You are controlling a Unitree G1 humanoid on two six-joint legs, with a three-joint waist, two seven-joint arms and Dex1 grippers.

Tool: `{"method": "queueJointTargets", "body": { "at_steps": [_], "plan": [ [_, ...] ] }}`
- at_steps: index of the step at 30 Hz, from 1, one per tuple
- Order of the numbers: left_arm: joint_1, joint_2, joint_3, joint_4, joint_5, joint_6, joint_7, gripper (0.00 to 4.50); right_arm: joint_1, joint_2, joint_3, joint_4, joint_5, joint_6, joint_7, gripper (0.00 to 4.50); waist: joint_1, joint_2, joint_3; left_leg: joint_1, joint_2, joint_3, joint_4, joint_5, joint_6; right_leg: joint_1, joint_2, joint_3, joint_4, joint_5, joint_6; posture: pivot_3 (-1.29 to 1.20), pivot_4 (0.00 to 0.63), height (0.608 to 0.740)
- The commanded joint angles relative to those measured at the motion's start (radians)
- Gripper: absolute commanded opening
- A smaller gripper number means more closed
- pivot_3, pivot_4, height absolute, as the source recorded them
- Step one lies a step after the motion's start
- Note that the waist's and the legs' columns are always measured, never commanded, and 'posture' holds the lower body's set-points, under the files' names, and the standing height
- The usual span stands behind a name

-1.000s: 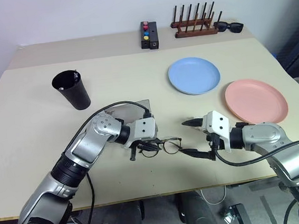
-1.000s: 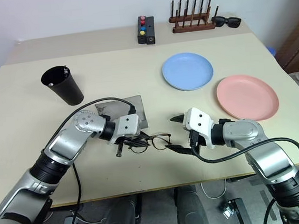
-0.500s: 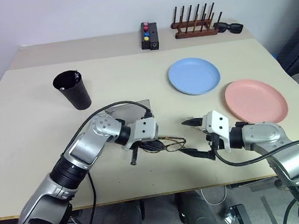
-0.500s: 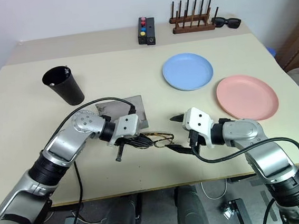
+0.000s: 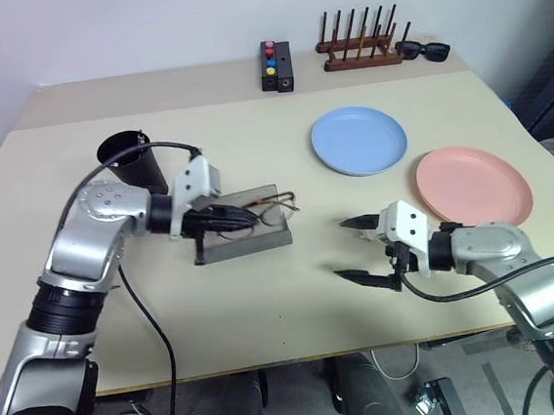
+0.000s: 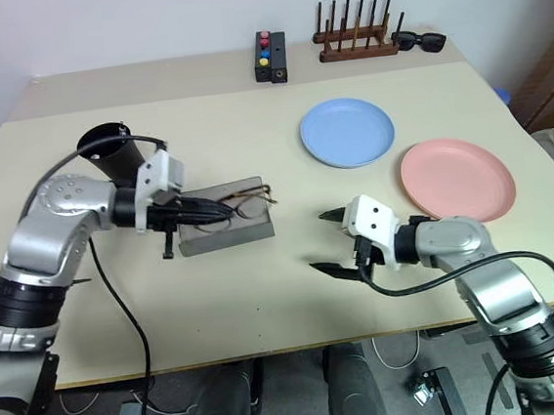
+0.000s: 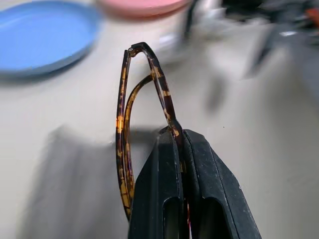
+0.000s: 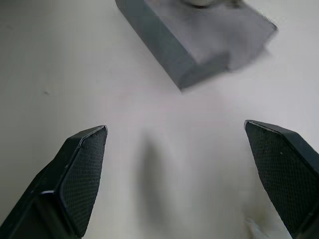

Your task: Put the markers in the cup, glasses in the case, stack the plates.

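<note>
Since the earlier frame, left gripper (image 5: 221, 216) has carried the glasses (image 5: 258, 212) up and leftward; they now hang over the case (image 5: 243, 236), reaching out past its fingertips. Its jaws are clamped on the frame. Right gripper (image 5: 362, 250) waits spread wide and empty, the case well off its tips. Step in hand: casing the glasses. Next move likely calls for lowering, then release.

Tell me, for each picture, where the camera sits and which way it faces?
Head views: from the head, down over the table; both arms show.
Left wrist view: along the left tool, shut on the glasses.
Right wrist view: along the open right tool, toward the case.
Shared: the left wrist and head views show the blue plate.
</note>
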Motion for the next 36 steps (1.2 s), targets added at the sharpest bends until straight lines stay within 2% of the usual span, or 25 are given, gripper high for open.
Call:
{"method": "queueJointTargets", "body": {
  "at_steps": [1, 10, 16, 26, 27, 28, 32, 36],
  "plan": [
    [-0.036, 0.013, 0.035, 0.098, 0.011, -0.065, -0.019, 0.04, -0.026, 0.054, 0.012, -0.028, 0.015, -0.031, -0.025, 4.5, 0.001, 0.0, 0.0, 0.0, 0.0, 0.0, 0.0, 0.0, 0.0, 0.0, 0.0, 0.0, 0.0, 0.001, -0.001, 0.0, 0.15, 0.739],
    [-0.055, -0.026, -0.03, 0.242, 0.041, -0.077, -0.097, 0.04, -0.031, 0.095, 0.017, -0.016, 0.006, -0.037, -0.045, 4.5, 0.003, 0.0, 0.0, -0.001, 0.0, 0.0, 0.0, 0.0, 0.0, 0.0, 0.0, 0.0, 0.0, 0.002, -0.002, 0.0, 0.15, 0.739],
    [-0.042, -0.029, -0.085, 0.263, 0.077, -0.108, -0.165, 0.04, -0.019, 0.089, 0.016, -0.02, 0.002, -0.035, -0.056, 4.5, 0.0, 0.0, 0.0, -0.001, 0.0, 0.0, 0.0, 0.0, 0.0, -0.001, 0.0, 0.0, 0.0, 0.002, -0.002, 0.0, 0.15, 0.739],
    [-0.056, -0.056, -0.106, 0.314, 0.125, -0.136, -0.158, 0.04, -0.016, 0.091, 0.022, -0.022, 0.002, -0.036, -0.061, 4.5, 0.002, 0.0, 0.0, -0.001, 0.0, 0.0, 0.0, 0.0, 0.0, -0.001, 0.0, 0.0, 0.0, 0.002, -0.002, 0.0, 0.15, 0.739],
    [-0.058, -0.059, -0.103, 0.321, 0.128, -0.137, -0.15, 0.65, -0.017, 0.092, 0.023, -0.021, 0.002, -0.036, -0.062, 4.5, 0.003, 0.0, 0.0, -0.001, 0.0, 0.0, 0.0, 0.0, 0.0, -0.001, 0.0, 0.0, 0.0, 0.002, -0.002, 0.0, 0.15, 0.739],
    [-0.06, -0.062, -0.098, 0.324, 0.13, -0.146, -0.142, 0.98, -0.019, 0.093, 0.024, -0.019, 0.002, -0.037, -0.061, 4.5, 0.003, 0.0, 0.0, -0.001, 0.0, 0.0, 0.0, 0.0, 0.0, -0.001, 0.0, 0.0, 0.0, 0.002, -0.002, 0.0, 0.15, 0.739],
    [-0.066, -0.066, -0.078, 0.323, 0.127, -0.159, -0.12, 2.94, -0.023, 0.094, 0.028, -0.014, 0.002, -0.037, -0.059, 4.5, 0.002, 0.0, 0.0, -0.001, 0.0, 0.0, 0.0, 0.0, 0.0, -0.001, 0.0, 0.0, 0.0, 0.002, -0.002, 0.0, 0.15, 0.739],
    [-0.085, -0.071, -0.035, 0.315, 0.097, -0.16, -0.096, 2.94, -0.029, 0.095, 0.031, -0.009, 0.002, -0.038, -0.056, 4.5, 0.002, 0.0, 0.0, -0.001, 0.0, 0.0, 0.0, 0.0, 0.0, -0.001, 0.0, 0.0, 0.001, 0.002, -0.002, 0.0, 0.15, 0.739]
  ]
}}
